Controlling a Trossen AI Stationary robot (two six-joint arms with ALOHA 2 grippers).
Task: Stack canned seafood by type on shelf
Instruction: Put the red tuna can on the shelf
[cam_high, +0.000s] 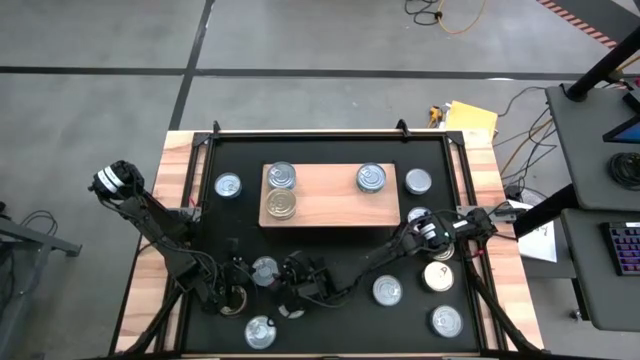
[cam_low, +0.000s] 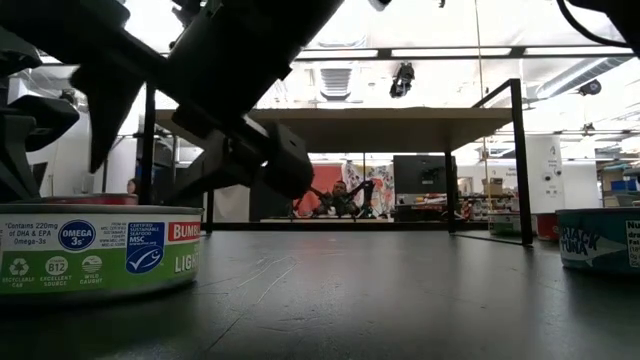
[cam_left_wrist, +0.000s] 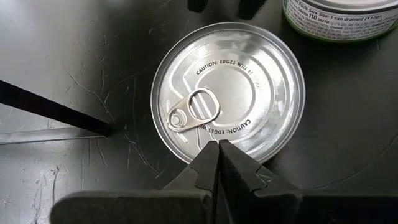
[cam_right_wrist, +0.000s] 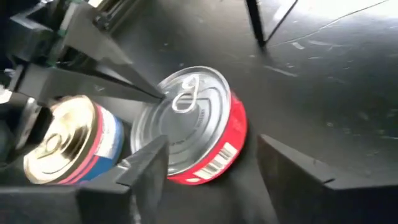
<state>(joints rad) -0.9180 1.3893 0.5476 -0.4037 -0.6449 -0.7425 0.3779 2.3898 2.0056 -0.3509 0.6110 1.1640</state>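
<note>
Nearby, loose cans (cam_high: 387, 290) crowding both claws, seemingly unobstructed.

green-label can (cam_low: 95, 250) cropped, labels illegible overhead

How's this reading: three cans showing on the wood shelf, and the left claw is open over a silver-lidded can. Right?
Not quite. The left claw is shut, not open: the left wrist view shows its fingertips pressed together over the silver-lidded can. The three cans on the wood shelf are as you say.
</note>
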